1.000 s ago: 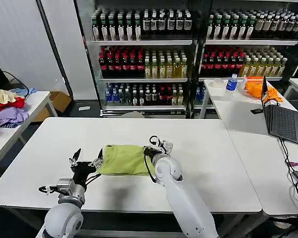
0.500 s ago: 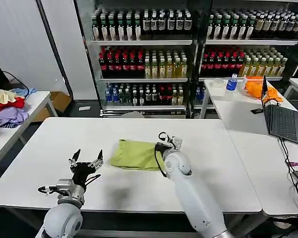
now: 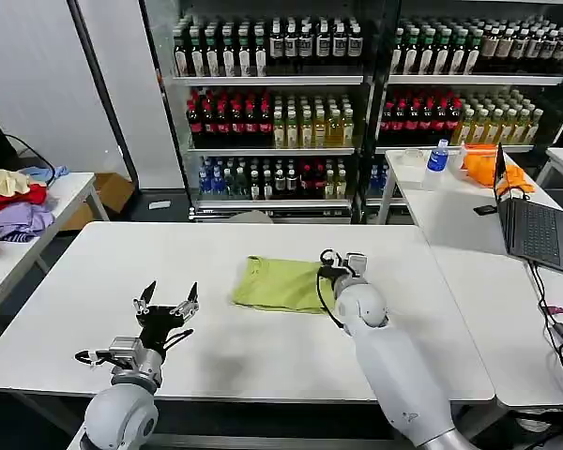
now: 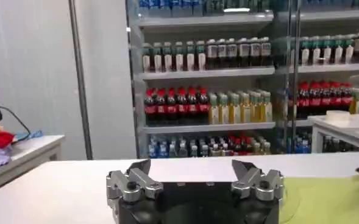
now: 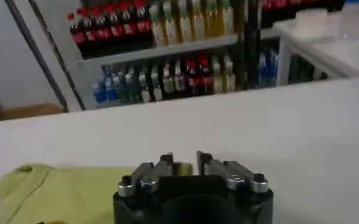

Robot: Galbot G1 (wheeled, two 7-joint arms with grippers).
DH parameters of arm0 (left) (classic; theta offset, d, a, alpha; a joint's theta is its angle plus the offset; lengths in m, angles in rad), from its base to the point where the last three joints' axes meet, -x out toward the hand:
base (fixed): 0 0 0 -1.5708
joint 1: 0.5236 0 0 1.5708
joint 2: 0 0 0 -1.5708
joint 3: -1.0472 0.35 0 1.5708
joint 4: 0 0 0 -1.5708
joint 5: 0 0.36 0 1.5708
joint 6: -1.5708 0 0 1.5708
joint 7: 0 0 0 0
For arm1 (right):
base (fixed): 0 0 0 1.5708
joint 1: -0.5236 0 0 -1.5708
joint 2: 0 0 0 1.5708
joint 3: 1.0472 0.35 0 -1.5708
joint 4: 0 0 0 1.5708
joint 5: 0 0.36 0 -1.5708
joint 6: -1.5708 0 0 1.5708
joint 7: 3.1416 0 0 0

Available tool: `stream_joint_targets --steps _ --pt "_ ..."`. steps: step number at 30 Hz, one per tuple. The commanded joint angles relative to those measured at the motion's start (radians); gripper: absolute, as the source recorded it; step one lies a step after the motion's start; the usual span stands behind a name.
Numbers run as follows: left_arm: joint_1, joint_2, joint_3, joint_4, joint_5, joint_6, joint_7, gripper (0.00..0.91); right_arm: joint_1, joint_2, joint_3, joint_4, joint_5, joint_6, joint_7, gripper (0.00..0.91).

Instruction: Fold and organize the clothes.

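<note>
Folded lime T-shirt on white bench — right hand at its edge.

Nearest, the left hand (image 3: 166,308) hovers over the front-left of the bench (image 3: 94,272), fingers spread, holding nothing, well apart from the garment. Mid-bench, the lime T-shirt (image 3: 281,283) lies flat and folded. The right hand (image 3: 336,270) sits at its right edge, fingers nearly pressed together, pinching the fabric — beyond, stocked drink shelves (image 3: 272,103).

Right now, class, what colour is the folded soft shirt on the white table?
Light yellow-green T-shirt; clearest in the head view.
</note>
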Motion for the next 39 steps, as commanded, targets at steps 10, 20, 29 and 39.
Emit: stream_joint_targets --steps 10,20,29,39 --pt "0.032 0.019 0.021 -0.041 -0.020 0.003 0.020 0.907 -0.536 -0.207 0.149 0.570 -0.376 0.385 -0.125 0.907" --pt "0.044 0.027 0.017 -0.061 -0.030 0.012 0.038 0.907 -0.736 -0.191 0.256 0.715 -0.387 0.433 -0.168 0.907" --pt "0.050 0.021 0.009 -0.077 -0.034 0.019 0.040 0.907 -0.792 -0.164 0.279 0.748 -0.406 0.390 -0.161 0.907" --pt "0.049 0.017 0.005 -0.081 -0.033 0.026 0.042 0.907 -0.804 -0.160 0.290 0.756 -0.413 0.390 -0.168 0.907"
